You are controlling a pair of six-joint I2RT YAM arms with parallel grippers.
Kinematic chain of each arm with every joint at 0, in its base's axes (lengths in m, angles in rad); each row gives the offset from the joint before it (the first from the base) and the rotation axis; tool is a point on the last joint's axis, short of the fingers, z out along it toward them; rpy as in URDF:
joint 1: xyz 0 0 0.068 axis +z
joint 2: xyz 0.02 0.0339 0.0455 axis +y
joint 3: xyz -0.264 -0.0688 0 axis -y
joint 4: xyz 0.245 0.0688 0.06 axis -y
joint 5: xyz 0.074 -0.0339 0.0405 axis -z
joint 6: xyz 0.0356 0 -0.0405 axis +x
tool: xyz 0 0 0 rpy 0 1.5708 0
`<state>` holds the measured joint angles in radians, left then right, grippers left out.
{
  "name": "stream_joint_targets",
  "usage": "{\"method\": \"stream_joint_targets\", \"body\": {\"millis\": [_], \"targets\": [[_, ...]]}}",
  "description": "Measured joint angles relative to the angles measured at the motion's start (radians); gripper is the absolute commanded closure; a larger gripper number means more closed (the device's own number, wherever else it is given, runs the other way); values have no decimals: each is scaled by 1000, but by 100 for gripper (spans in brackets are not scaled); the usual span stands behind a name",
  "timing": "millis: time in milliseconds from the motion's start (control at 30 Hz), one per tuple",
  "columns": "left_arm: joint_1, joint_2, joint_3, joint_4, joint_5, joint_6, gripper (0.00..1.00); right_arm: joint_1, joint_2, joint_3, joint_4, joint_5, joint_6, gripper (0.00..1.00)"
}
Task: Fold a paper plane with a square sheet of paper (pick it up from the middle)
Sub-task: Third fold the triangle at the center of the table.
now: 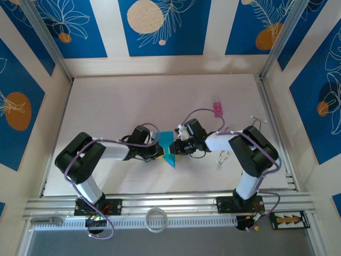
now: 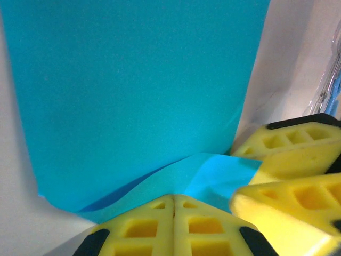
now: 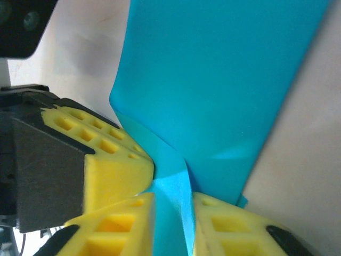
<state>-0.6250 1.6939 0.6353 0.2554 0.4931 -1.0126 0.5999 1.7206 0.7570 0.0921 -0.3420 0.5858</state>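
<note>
My left arm [image 1: 88, 160] and right arm [image 1: 254, 152] both bend elbows-out and reach inward, wrists roughly level and facing each other tip to tip. My left end effector [image 2: 173, 201] has its pads pressed flat together, pinching the paper [image 2: 133, 80] at a fold. My right end effector [image 3: 173, 200] sits just beside it, pads slightly parted, with a ridge of paper standing in the gap.

Plain cyan-blue sheet of paper [image 1: 169, 156]; around it, yellow-and-black left pincer fingers [image 2: 154, 216], white counter [image 1: 117, 106], tiny pink object [image 1: 217, 109], dark blue panels [image 1: 184, 32] with white leaf outlines.
</note>
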Motion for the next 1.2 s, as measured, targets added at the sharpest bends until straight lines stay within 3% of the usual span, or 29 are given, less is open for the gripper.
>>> {"method": "stream_joint_targets", "body": {"millis": [200,367,533,1200], "targets": [[0,0,0,0,0,0,100,-22,-102,11,-110,29,28,65],[0,0,0,0,0,0,100,33,-159,9,-130,23,77,86],[0,0,0,-1,0,1,100,113,-158,9,-137,25,127,96],[-2,0,2,-4,-3,1,100,173,5,111,-262,97,121,98]]}}
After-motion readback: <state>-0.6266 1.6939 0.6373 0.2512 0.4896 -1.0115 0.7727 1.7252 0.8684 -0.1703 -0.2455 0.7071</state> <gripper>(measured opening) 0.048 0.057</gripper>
